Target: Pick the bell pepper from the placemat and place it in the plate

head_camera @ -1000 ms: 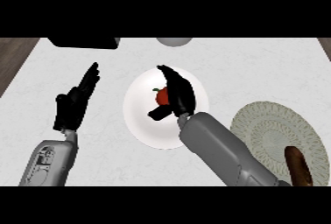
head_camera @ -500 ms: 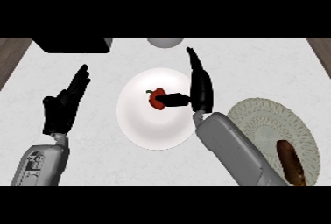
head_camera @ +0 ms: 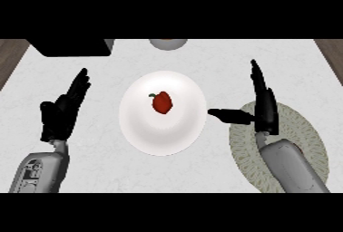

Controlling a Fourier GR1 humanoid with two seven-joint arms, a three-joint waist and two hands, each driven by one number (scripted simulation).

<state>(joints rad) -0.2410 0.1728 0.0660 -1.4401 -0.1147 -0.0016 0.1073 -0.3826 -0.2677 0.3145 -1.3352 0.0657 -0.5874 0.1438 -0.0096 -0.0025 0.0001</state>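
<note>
Red bell pepper [head_camera: 163, 102] — green stem up-left — lies on the white plate [head_camera: 144, 136], near its centre.

A red bell pepper [head_camera: 163, 102] lies on the white plate [head_camera: 163, 136] mid-counter [head_camera: 221, 63], the right hand [head_camera: 262, 106] open with straight fingers [head_camera: 257, 79] over the round placemat [head_camera: 305, 131], the left hand [head_camera: 61, 113] resting open at left.

Bell pepper [head_camera: 163, 102] lies in plate [head_camera: 144, 131], left of placemat [head_camera: 305, 131].
</note>
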